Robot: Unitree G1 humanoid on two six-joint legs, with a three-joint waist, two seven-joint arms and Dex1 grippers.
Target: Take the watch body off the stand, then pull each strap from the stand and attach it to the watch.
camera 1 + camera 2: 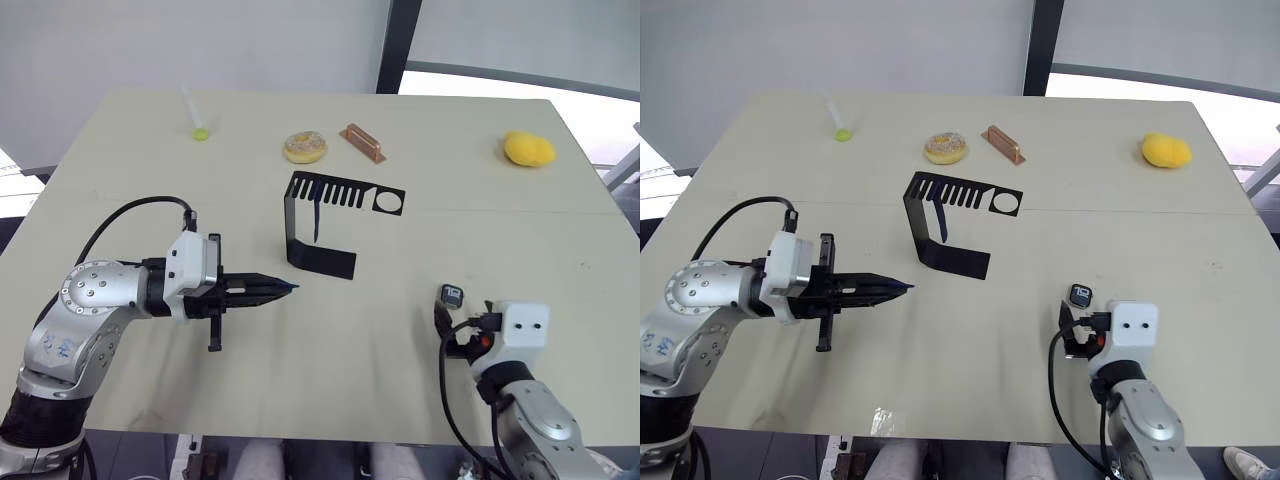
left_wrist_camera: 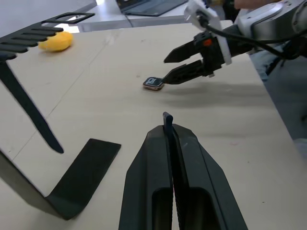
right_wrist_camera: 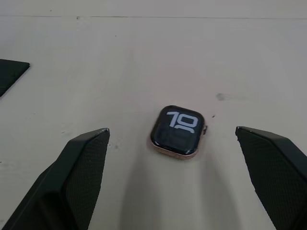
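The black stand (image 1: 324, 261) sits mid-table, with one navy strap (image 1: 316, 216) hanging from its slotted top plate. My left gripper (image 1: 286, 288) hovers left of the stand's base and is shut on the other strap, whose thin blue tip (image 2: 167, 118) pokes out between the fingers. The watch body (image 3: 177, 132) lies flat on the table at the near right, its screen up with white digits showing. My right gripper (image 2: 164, 70) is open just in front of it, one finger on each side of the watch, apart from it.
Along the far side of the table lie a donut (image 1: 305, 147), a copper-coloured bar (image 1: 362, 143), a yellow lump (image 1: 528, 149) and a green-tipped clear tube (image 1: 200, 132). Bare tabletop separates the two grippers.
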